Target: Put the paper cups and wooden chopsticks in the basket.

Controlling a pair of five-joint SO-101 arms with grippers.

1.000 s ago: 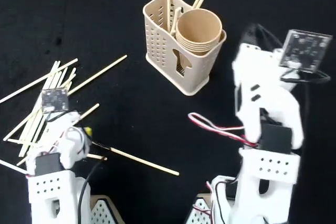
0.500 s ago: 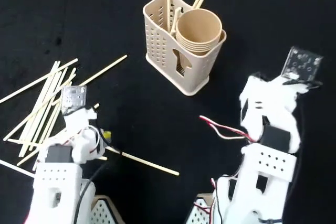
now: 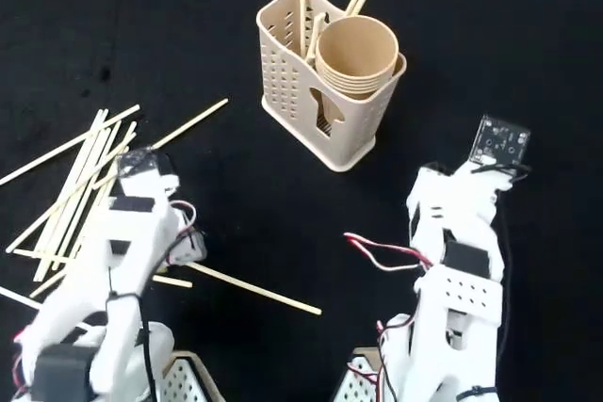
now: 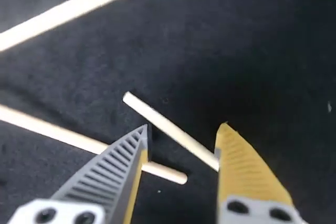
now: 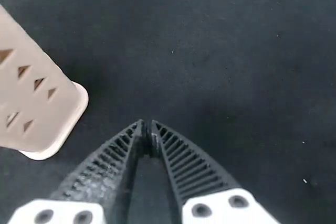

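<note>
The left end effector point(image 4: 184, 127) is open about halfway, its fingers on either side of one wooden chopstick point(image 4: 170, 129) that lies flat on the black desk point(image 3: 528, 44); two more chopsticks lie close by. The right end effector point(image 5: 147, 125) is closed with nothing in it, low over bare desk just short of the basket point(image 3: 325, 91). The basket stands near the middle of the far edge and holds one nested stack of paper cups point(image 3: 358, 54) and about three upright chopsticks. Roughly a dozen loose chopsticks point(image 3: 80, 176) fan toward the left edge, and one lies alone near the front edge. There is open room on the right side. The left arm point(image 3: 122, 233) bends over the pile, and the right arm point(image 3: 457, 223) reaches forward over the desk.
</note>
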